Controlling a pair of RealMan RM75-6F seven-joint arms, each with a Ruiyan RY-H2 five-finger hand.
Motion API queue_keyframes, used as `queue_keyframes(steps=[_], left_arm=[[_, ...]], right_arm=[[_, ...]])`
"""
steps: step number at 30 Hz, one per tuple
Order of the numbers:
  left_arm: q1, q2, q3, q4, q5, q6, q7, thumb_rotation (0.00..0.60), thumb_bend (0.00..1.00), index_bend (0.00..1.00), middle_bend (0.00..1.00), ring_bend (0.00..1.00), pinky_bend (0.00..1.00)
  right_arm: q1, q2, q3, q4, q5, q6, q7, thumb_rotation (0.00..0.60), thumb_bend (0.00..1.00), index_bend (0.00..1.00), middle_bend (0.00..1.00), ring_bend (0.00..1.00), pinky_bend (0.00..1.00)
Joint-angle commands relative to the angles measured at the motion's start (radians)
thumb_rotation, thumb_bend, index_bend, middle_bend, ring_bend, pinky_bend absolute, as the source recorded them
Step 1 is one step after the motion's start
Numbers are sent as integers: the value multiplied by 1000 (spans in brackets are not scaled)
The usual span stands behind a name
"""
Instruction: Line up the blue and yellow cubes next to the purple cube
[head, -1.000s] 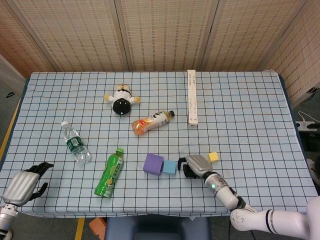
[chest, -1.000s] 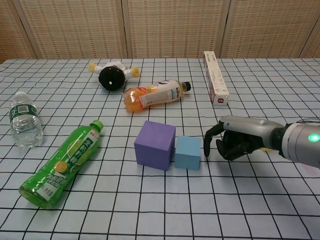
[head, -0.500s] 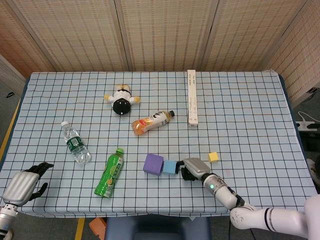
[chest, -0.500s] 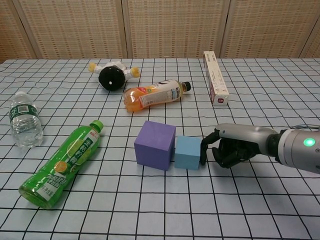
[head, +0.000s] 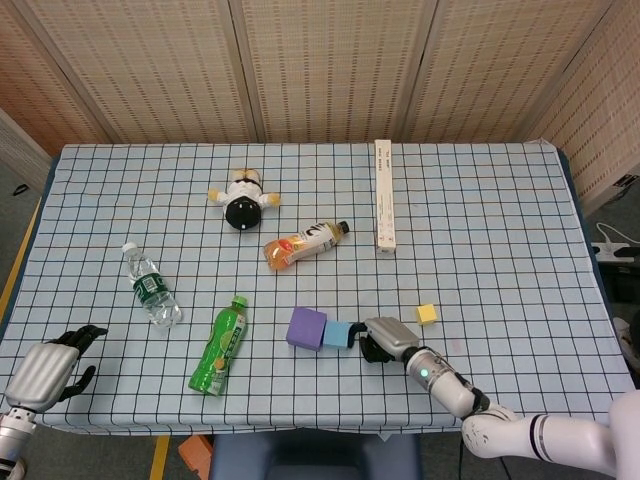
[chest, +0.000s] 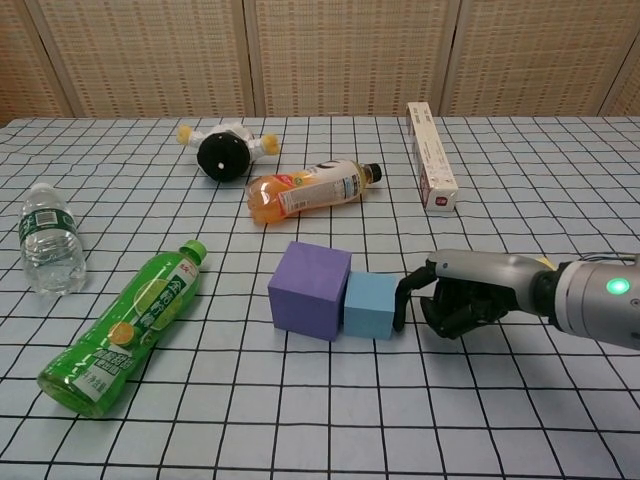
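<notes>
Right hand (chest: 455, 300) has advanced left; its curled fingers (chest: 401, 300), grasping nothing, now press the blue cube (chest: 370, 305) flush against the purple cube (chest: 309, 290) near the desk (head: 500, 230) front edge. Blue is judged placed. Yellow cube (head: 427, 314) lies apart to the right, open desk between. Left hand (head: 45, 368) rests at the front-left corner, fingers loosely curled, empty

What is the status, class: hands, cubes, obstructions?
Right robot hand touching small blue cube, which abuts large purple cube. Left robot hand idle. Small yellow cube apart.
</notes>
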Motion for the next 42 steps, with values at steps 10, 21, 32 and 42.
queue_keyframes(steps=[10, 21, 32, 42], left_arm=[[0, 1, -1, 1, 1, 2, -2, 600, 445, 227, 228, 302, 531], [1, 1, -1, 2, 0, 3, -8, 600, 444, 227, 231, 301, 531], [2, 2, -5, -2, -12, 0, -5, 600, 444, 228, 232, 302, 532], [-1, 0, -5, -5, -19, -10, 5, 600, 443, 228, 232, 303, 533]], right_arm=[[-4, -18, 1, 23, -52, -11, 62, 600, 925, 434, 973, 884, 1000], [-19, 34, -24, -3, -118, 52, 10, 600, 703, 390, 973, 884, 1000], [-99, 94, -28, -47, -114, 369, -389, 600, 158, 345, 973, 885, 1000], [-109, 103, -16, 14, -16, 353, -448, 600, 64, 303, 973, 884, 1000]])
